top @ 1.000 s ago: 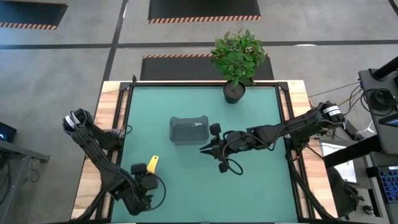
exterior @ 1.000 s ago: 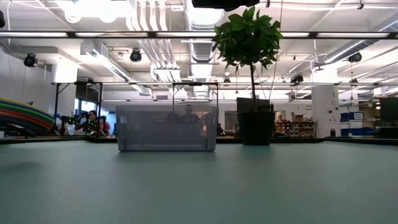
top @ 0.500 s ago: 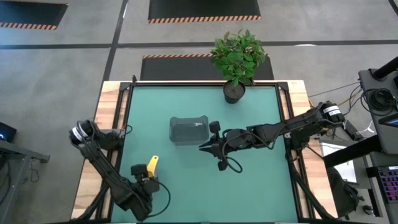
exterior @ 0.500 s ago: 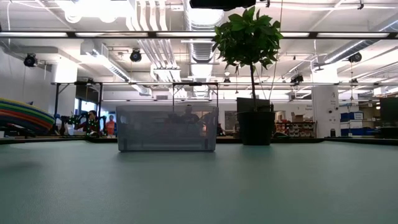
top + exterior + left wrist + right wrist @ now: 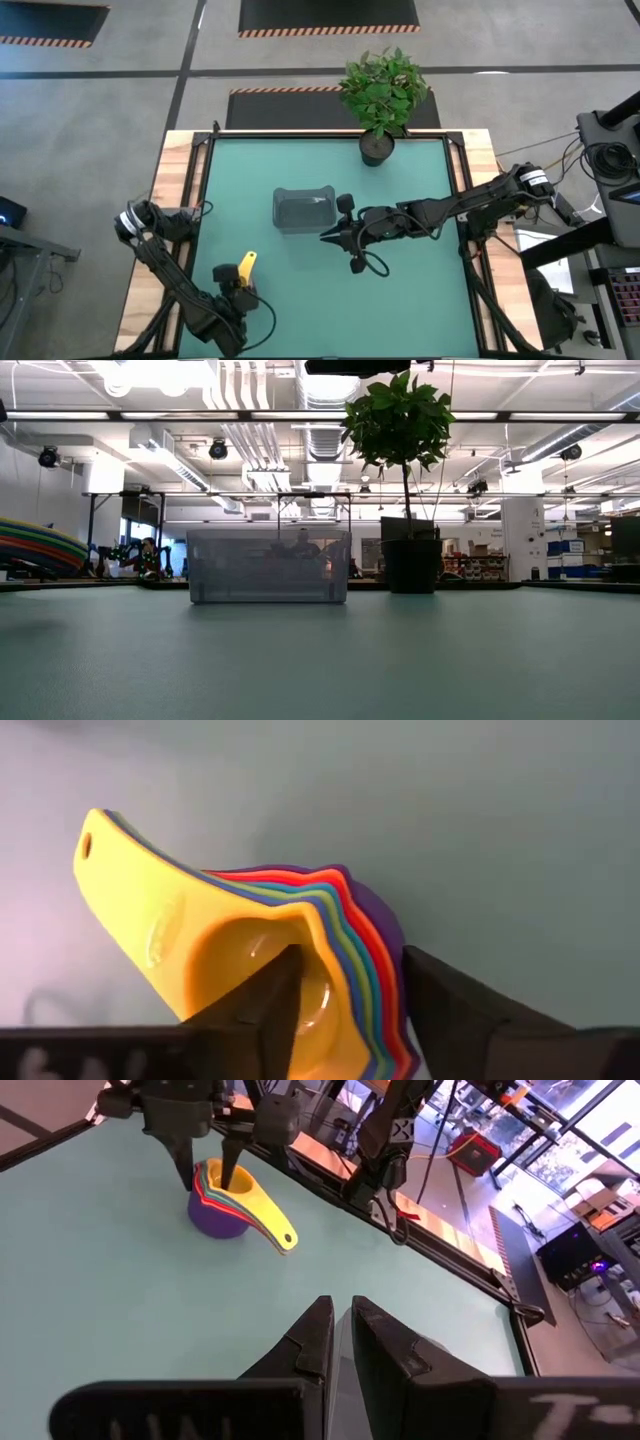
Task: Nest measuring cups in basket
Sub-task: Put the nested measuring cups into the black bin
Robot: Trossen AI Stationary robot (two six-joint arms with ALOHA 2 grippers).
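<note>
Since the cups (image 5: 300,960) already sit one inside another as a single stack, yellow innermost and purple outermost, you handle them as one light, rigid plastic bundle. They rest on the counter (image 5: 420,300) near its front-left corner, well apart from the basket (image 5: 304,209) at mid-counter. Your left gripper (image 5: 345,995) straddles the stack's wall, one finger down inside the yellow bowl and the other outside the purple shell, touching or nearly so; whether it is truly clamped you cannot tell. That wall pinch looks the best hold: smooth plastic may slip, and the long handles jut to one side, so expect the stack to tilt and the cups to slide apart if squeezed loosely. Your right gripper (image 5: 342,1330) waits just beside the basket, its fingers nearly together, holding nothing.
</note>
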